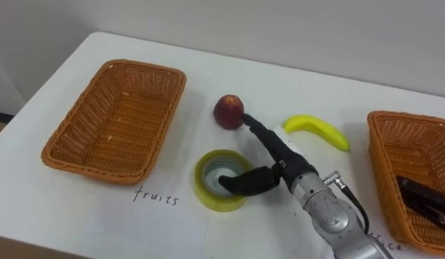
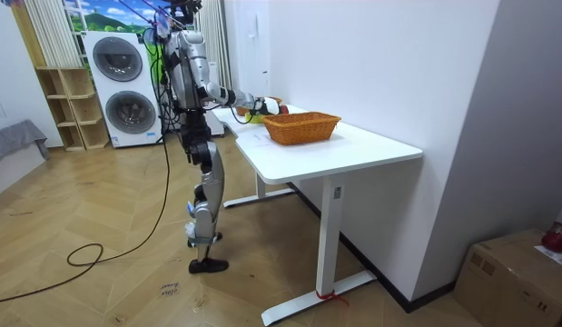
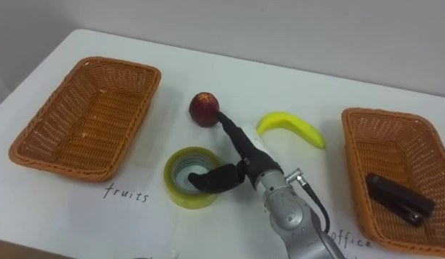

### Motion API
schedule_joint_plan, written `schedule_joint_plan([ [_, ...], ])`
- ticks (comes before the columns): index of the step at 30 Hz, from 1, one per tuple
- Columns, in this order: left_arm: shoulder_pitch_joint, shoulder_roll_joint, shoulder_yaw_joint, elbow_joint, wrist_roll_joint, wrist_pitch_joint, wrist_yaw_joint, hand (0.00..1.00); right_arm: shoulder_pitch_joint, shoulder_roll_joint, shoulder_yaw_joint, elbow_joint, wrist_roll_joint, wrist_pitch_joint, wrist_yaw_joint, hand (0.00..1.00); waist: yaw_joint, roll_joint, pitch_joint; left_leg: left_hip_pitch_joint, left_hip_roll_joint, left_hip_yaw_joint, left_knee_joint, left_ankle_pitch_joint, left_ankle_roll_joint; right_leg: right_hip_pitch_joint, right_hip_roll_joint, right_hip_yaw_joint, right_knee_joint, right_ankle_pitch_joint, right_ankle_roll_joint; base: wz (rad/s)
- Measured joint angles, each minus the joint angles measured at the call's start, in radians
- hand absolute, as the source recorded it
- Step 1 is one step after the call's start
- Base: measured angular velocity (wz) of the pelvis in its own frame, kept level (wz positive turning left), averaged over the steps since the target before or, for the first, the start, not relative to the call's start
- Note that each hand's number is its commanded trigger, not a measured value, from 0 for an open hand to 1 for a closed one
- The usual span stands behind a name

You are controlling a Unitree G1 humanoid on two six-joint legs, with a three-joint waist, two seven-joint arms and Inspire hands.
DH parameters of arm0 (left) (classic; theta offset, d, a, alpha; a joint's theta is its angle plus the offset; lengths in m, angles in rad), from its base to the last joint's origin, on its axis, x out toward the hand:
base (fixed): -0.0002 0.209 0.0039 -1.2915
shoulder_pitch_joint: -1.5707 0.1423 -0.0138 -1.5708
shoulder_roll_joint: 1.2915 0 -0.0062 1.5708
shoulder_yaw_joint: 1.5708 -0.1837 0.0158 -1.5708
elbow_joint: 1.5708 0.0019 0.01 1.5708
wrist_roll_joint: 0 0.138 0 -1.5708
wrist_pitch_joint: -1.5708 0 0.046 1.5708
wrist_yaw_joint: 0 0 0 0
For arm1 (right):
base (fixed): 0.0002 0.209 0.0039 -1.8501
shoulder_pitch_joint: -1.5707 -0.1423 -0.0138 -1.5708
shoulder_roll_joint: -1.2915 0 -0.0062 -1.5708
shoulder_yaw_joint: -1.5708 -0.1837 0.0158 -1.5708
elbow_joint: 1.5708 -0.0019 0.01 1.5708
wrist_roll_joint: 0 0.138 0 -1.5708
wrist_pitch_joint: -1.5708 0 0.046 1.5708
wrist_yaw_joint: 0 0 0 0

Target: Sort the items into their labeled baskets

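Room view, robot standing at white table [image 2: 371,150], washers [image 2: 126,91] upper left, right hand [image 1: 283,167] open over tape roll [image 1: 204,191], fingertips [image 1: 252,126] touching apple [image 1: 228,111]

Silver forearm (cabled) carries black right hand [image 1: 277,161].

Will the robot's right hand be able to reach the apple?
Probably yes: the right hand stretches straight fingers right up to the apple, nothing between; its thumb hangs over the tape roll.

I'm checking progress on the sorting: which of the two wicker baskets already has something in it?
The basket on the robot's right: a dark object lies in it. The basket on its left holds nothing.
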Motion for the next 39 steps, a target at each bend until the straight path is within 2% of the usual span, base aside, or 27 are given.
schedule_joint_plan([
  [3, 0.0, 0.002, 0.019, 0.0, 0.0, 0.009, -0.019, 0.0, 0.0, -0.002, -0.01, -0.019, -0.001, 0.023, 0.057, 0.0, 0.002, -0.022, -0.002, 0.0, 0.0, -0.002, 0.0, 0.0, 0.0, 0.0, 0.0, -0.001, 0.0, 0.0, 0.0, 0.0],
  [5, -0.005, 0.002, 0.03, 0.0, 0.001, 0.012, -0.036, 0.0, -0.001, -0.002, -0.024, -0.019, -0.01, 0.031, 0.093, 0.0, 0.005, -0.032, 0.0001, 0.003, -0.002, -0.011, 0.001, 0.0, 0.0, 0.006, -0.001, -0.004, 0.0, 0.0, 0.0, 0.06],
  [13, -0.012, 0.01, 0.049, -0.001, 0.003, 0.022, -0.064, 0.0, -0.039, -0.002, -0.047, -0.021, -0.073, 0.068, 0.195, 0.0, 0.012, -0.032, -0.0001, 0.004, -0.001, -0.015, 0.001, 0.0, 0.0, 0.008, -0.001, -0.014, -0.001, 0.0, 0.0, 0.01],
  [17, -0.011, 0.011, 0.051, -0.001, 0.004, 0.022, -0.076, 0.0, -0.044, 0.0, -0.058, -0.022, -0.097, 0.07, 0.228, 0.0, 0.013, -0.033, -0.0003, 0.004, -0.002, -0.016, 0.002, 0.0, 0.0, 0.008, -0.001, -0.014, -0.001, 0.0, 0.0, 0.0],
  [30, -0.009, 0.014, 0.07, 0.001, 0.009, 0.031, -0.07, 0.0, -0.045, 0.0, -0.063, -0.016, -0.101, 0.073, 0.252, 0.0, 0.014, -0.034, -0.0008, 0.014, -0.001, -0.015, 0.0, 0.0, 0.0, 0.015, 0.0, 0.0, -0.001, 0.0, 0.0, 0.0],
  [35, -0.007, 0.016, 0.07, 0.001, 0.009, 0.046, -0.049, 0.0, -0.044, 0.0, -0.062, -0.015, -0.102, 0.084, 0.264, 0.0, 0.013, -0.034, -0.0005, 0.021, -0.002, -0.017, 0.0, 0.0, 0.0, 0.024, 0.0, 0.001, -0.001, 0.0, 0.0, 0.0],
  [39, -0.005, 0.017, 0.088, 0.002, 0.01, 0.051, -0.049, 0.0, -0.044, -0.003, -0.062, -0.015, -0.102, 0.091, 0.286, 0.0, 0.016, -0.045, -0.0005, 0.022, -0.001, -0.017, 0.0, 0.0, 0.0, 0.025, 0.001, -0.001, -0.002, 0.0, 0.0, 0.0],
])
